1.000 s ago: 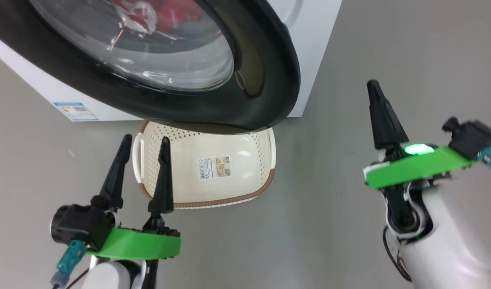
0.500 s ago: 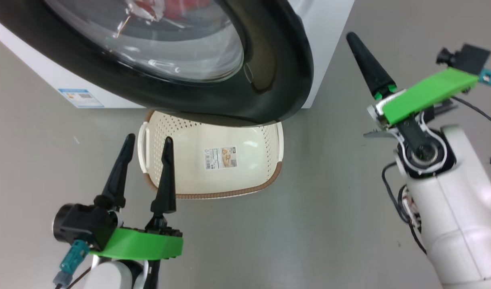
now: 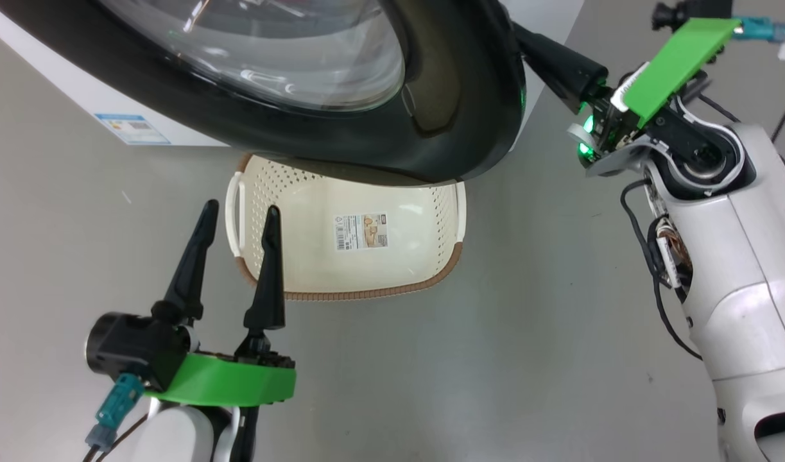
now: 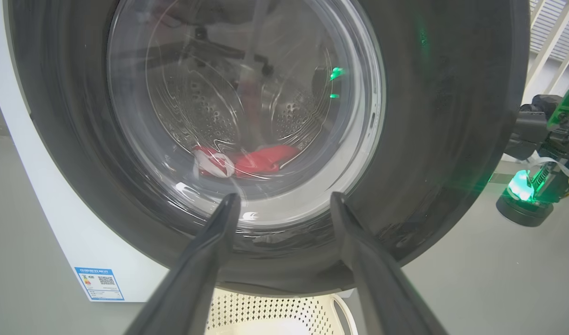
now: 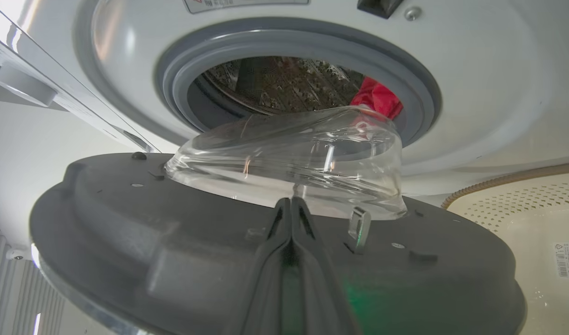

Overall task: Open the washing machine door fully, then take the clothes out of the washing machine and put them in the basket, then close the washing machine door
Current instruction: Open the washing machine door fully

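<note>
Head view. Washing machine (image 5: 475, 93): white, drum exposed. Washing machine door (image 3: 431, 147): ajar, overhanging basket (image 3: 366, 294) on floor. Clothes (image 5: 375, 100): red, inside drum. Risk: closed tips may slip off the glossy door edge mid-swing. Right gripper (image 5: 291, 204): fingers pressed together, empty, along door's inner face. Left gripper (image 3: 241, 208): fingers wide, empty, near basket.

The head camera looked down past the left jaws onto the basket (image 3: 366, 296) and the washing machine door (image 3: 459, 96). The left wrist camera faced that door's front closely; the right wrist, seemingly nearer, its back. Both caught the clothes (image 4: 263, 160).
</note>
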Robot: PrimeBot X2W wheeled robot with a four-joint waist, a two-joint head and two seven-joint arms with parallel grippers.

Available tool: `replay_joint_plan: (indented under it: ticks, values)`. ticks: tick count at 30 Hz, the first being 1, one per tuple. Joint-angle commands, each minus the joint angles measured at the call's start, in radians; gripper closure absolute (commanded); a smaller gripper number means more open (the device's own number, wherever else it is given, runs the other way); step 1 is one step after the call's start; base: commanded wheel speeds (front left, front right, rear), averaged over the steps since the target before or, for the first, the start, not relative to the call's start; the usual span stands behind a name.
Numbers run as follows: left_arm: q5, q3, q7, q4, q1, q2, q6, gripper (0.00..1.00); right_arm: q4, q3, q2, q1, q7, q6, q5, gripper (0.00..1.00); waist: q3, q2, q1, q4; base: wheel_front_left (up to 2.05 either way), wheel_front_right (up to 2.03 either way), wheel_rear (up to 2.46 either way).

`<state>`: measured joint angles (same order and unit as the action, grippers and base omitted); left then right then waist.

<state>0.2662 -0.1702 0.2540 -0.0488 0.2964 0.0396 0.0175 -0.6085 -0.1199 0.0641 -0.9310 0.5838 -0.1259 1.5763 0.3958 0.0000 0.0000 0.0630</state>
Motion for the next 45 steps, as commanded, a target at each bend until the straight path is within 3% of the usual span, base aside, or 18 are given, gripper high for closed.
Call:
replay_joint_plan:
  ticks: [1,9,23,45]
  values:
    - [0.004,0.025,0.008,0.023,0.019,0.011,0.002,0.0,0.021,-0.015,-0.009,-0.022,0.019,-0.005,0.012,1.0,0.006,0.0,0.0,0.005,0.0,0.0,0.0]
    - [0.012,0.017,0.008,0.015,0.038,0.011,0.01,0.0,0.021,-0.041,0.005,-0.037,0.079,-0.005,0.012,1.0,0.02,0.0,0.0,0.014,0.0,0.0,0.0]
    - [0.015,0.017,0.008,-0.003,0.032,0.011,0.022,0.0,0.104,-0.062,-0.002,0.067,0.136,-0.005,0.072,1.0,-0.004,0.0,0.0,0.025,0.0,0.0,0.0]
    - [0.032,0.011,0.008,-0.042,-0.039,0.011,0.03,0.0,0.156,-0.115,-0.003,0.244,0.172,-0.005,0.126,1.0,-0.148,0.0,0.0,0.087,0.0,0.0,0.0]
